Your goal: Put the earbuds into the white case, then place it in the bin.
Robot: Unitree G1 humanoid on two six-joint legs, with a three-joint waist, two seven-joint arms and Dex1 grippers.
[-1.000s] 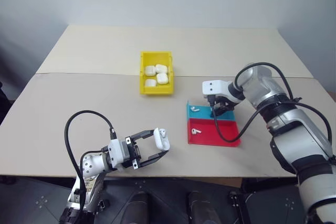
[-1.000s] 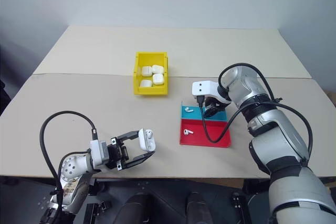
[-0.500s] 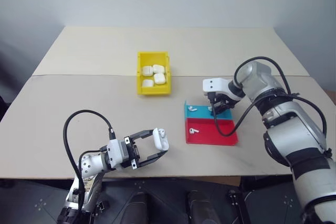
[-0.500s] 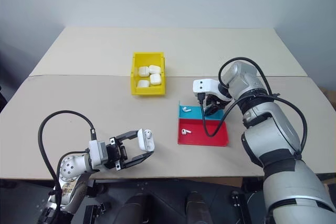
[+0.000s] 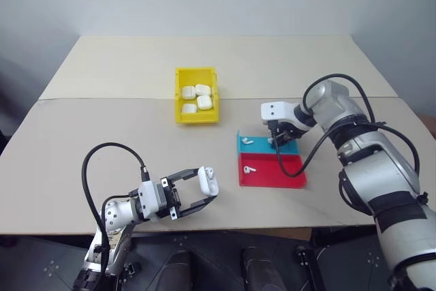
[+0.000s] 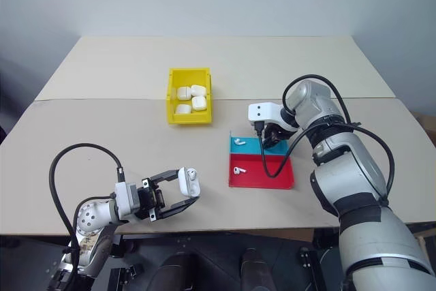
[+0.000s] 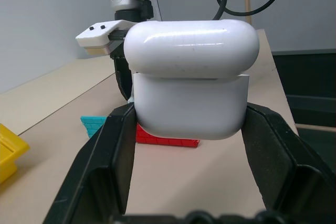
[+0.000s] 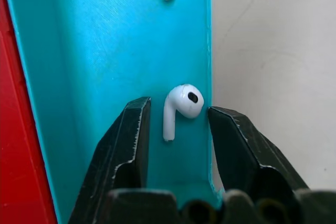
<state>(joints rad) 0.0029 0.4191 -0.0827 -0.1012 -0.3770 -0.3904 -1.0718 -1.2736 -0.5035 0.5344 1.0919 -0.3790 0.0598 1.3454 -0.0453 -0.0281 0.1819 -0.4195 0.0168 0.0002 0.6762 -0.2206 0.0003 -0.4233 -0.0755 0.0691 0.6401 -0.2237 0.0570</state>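
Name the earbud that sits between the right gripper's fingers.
The earbud at the blue tray's outer edge, bracketed by the right gripper. Another earbud lies elsewhere in that tray, and a third lies in the red tray.

Left gripper sits low and near, arm bent, jaws clamped tight and pointing across. Right gripper angles steeply down, arm stretched forward, jaws parted.

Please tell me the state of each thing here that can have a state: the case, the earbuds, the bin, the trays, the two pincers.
Case: held, lid ajar.
Left pincer: shut on case.
Right pincer: open around an earbud in blue tray.
Red tray: holds one earbud.
Bin: holds four cases.
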